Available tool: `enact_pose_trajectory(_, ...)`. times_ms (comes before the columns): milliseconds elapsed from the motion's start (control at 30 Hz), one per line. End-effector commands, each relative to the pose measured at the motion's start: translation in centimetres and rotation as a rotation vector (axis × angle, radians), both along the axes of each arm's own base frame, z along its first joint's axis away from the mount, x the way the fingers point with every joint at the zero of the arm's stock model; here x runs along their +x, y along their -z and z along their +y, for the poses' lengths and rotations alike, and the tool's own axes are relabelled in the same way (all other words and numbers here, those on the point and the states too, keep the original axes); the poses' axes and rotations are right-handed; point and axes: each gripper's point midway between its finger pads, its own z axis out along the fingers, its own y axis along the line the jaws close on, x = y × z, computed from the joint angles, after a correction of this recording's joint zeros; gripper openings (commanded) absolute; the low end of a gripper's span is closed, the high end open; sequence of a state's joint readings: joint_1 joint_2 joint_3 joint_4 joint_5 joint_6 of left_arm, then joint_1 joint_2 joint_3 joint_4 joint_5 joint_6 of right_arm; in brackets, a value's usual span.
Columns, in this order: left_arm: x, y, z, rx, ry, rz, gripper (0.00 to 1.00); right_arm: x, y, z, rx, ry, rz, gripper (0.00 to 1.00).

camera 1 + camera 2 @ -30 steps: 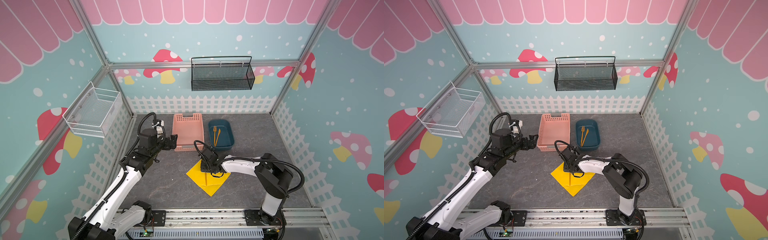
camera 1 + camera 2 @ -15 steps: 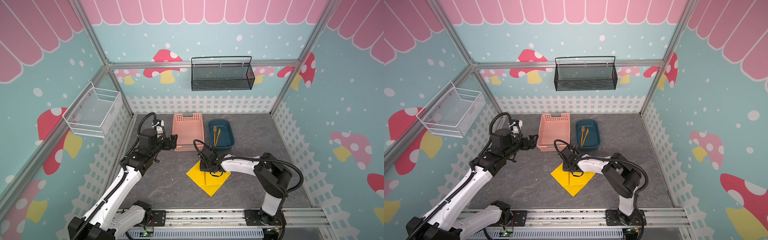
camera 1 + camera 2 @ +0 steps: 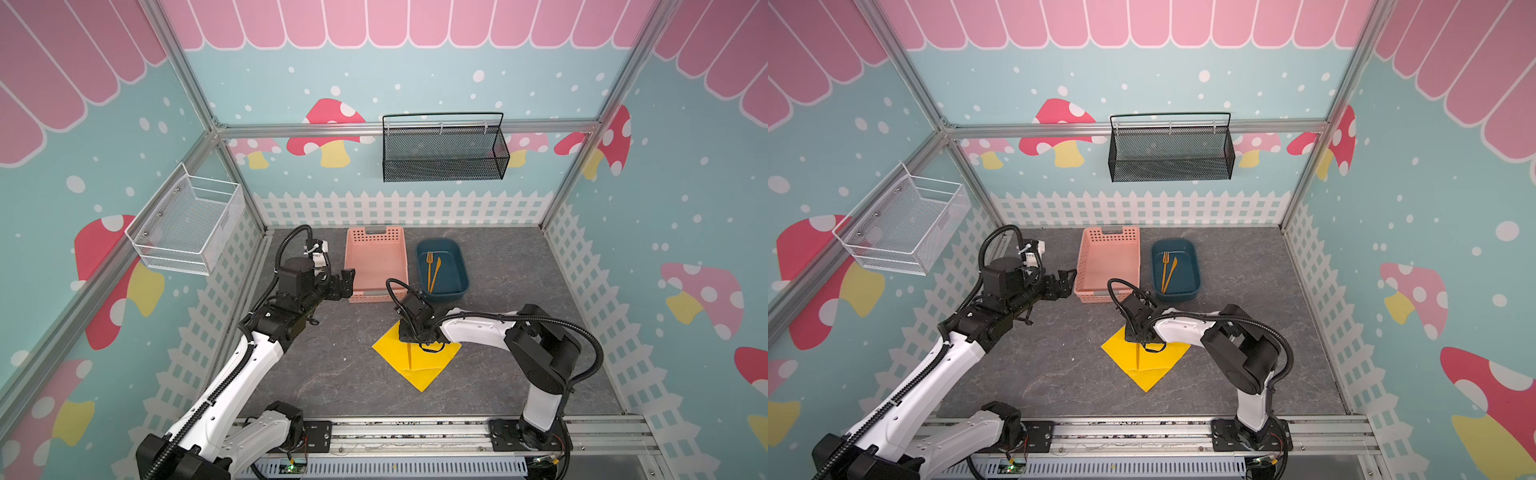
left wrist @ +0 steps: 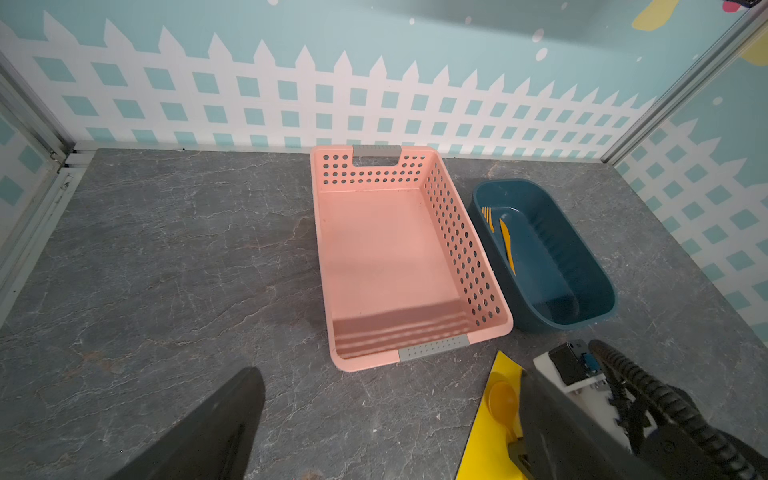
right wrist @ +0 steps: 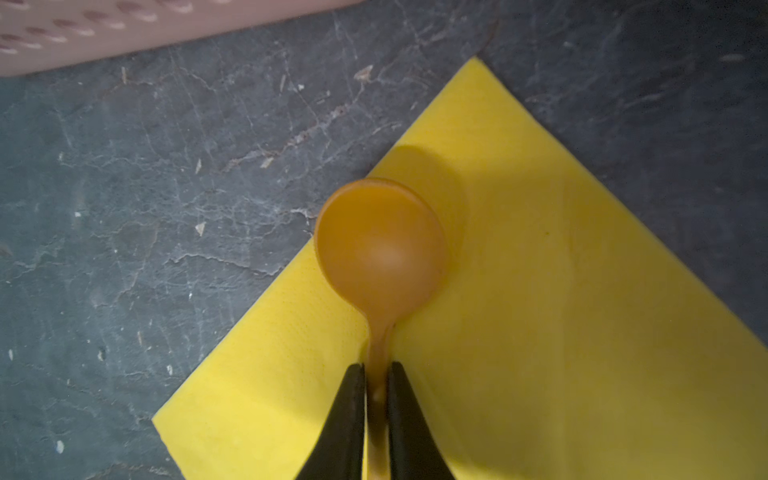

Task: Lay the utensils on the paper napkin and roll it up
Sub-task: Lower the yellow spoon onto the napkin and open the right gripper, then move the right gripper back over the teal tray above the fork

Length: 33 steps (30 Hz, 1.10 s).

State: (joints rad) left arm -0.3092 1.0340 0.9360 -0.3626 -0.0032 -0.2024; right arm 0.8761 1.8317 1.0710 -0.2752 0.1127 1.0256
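The yellow paper napkin (image 3: pixel 430 370) (image 3: pixel 1156 368) lies flat on the grey floor like a diamond. My right gripper (image 3: pixel 409 337) (image 3: pixel 1136 337) (image 5: pixel 377 370) is low over it, shut on the handle of the orange spoon (image 5: pixel 380 245) (image 4: pixel 503 399). The spoon's round bowl reaches over the napkin's edge near its far corner. The fork (image 3: pixel 429 262) (image 4: pixel 487 217) and the knife lie in the blue tub (image 3: pixel 442 297). My left gripper (image 3: pixel 347 283) (image 3: pixel 1068 280) (image 4: pixel 388 374) hovers open and empty beside the pink basket's near left corner.
The empty pink basket (image 3: pixel 351 266) (image 4: pixel 328 249) stands left of the blue tub (image 3: pixel 1177 296) at the back. A black mesh basket (image 3: pixel 444 166) and a white wire basket (image 3: pixel 187 232) hang on the walls. The right arm's body (image 3: pixel 540 353) sits right of the napkin.
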Motion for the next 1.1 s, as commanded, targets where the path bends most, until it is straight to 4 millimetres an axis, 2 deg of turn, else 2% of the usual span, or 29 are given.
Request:
enact_pose_trajectory(0, -0.1, -0.4, 0.0, 0.001, 0.001, -0.005, 0.97, 0.3, 0.0, -0.5, -0.022, 0.023, 0.006, 0.19)
enact_pose_trajectory(300, 0.0, -0.2, -0.1, 0.001, 0.003, 0.0, 0.97, 0.8, -1.6, -0.4, -0.015, 0.025, -0.019, 0.27)
enact_pose_trajectory(500, 0.1, 0.1, -0.1, 0.002, 0.001, 0.01, 0.97, 1.2, -3.8, -0.3, 0.006, 0.028, -0.047, 0.28)
enact_pose_trajectory(633, 0.4, 0.6, -0.1, 0.011, -0.004, 0.022, 0.97, 1.9, -6.8, 0.2, 0.035, 0.02, -0.083, 0.29)
enact_pose_trajectory(867, 0.7, 1.1, 0.5, 0.041, -0.029, 0.027, 0.97, 3.3, -11.2, -0.1, 0.064, 0.007, -0.154, 0.3)
enact_pose_trajectory(1067, 0.7, 1.1, 1.0, 0.071, -0.048, 0.017, 0.97, 5.8, -14.0, -2.4, 0.031, -0.006, -0.19, 0.3)
